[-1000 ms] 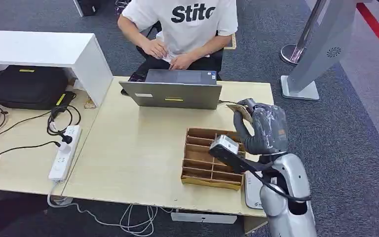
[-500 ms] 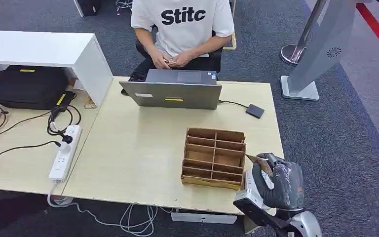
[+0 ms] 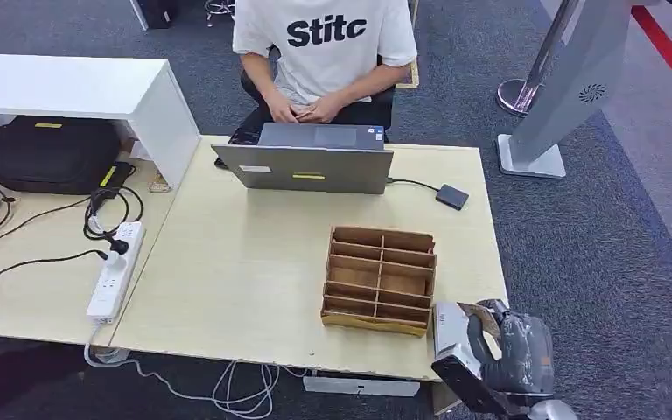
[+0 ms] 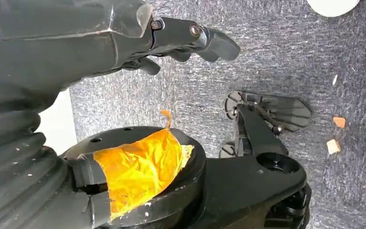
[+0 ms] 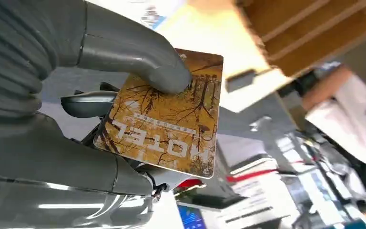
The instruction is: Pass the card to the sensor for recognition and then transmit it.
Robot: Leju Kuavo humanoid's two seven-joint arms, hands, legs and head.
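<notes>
Head view: my right hand (image 3: 516, 354), pinching the yellow hotel card (image 5: 167, 114), had dropped from above the desk (image 3: 245, 262) to the white sensor (image 3: 449, 328); recognition seemed imminent.

A wooden divided tray (image 3: 379, 278) stands on the pale table (image 3: 227, 262) just beside the right hand (image 3: 507, 354), on its inner side. Farther forward from the hand, at the table's far edge, a grey laptop (image 3: 304, 166) stands open, and a person in a white printed T-shirt (image 3: 325, 52) sits behind it. Well away across the table lie a white power strip (image 3: 115, 269) and a black bag (image 3: 48, 150). A grey pedestal stand (image 3: 569, 87) rises on the carpet far ahead of the hand.
</notes>
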